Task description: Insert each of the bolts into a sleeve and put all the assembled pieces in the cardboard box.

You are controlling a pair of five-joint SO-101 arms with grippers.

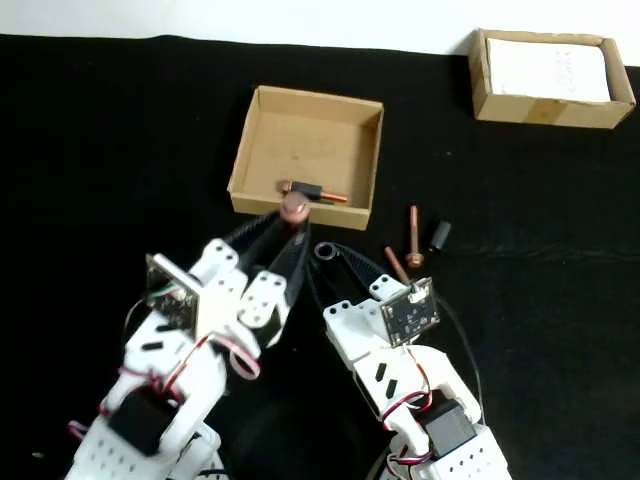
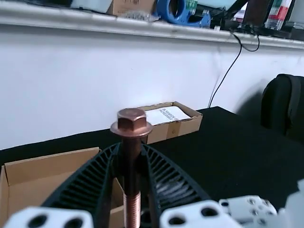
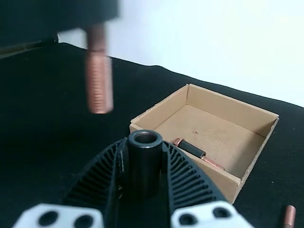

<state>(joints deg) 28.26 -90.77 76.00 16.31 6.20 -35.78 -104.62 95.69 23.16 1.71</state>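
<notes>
Bimanual bolt-and-sleeve assembly, alignment stage. The left gripper is closed firmly on the shank of a copper-coloured hex-head bolt, held upright with the head above the fingers and the threaded end pointing down, so that the thread is free to enter a bore from above. The right gripper is clamped around a short black cylindrical sleeve, also upright, with its open bore facing up to receive the bolt. In the right wrist view the threaded tip hangs above and to one side of the bore, apart from it; the two axes look parallel but not yet coincident, so insertion has not begun. Both parts are held just in front of the near wall of the open brown cardboard box, probably so that the finished piece needs only a short carry. One assembled piece, a bolt through a black sleeve, lies flat on the box floor near that wall. On the black-covered desk, beside the box, lie two loose copper bolts, one just beside the right arm, and a loose black sleeve, near one another and awaiting their turn. A second cardboard box holding white paper stands at the far corner, well apart from the work.
</notes>
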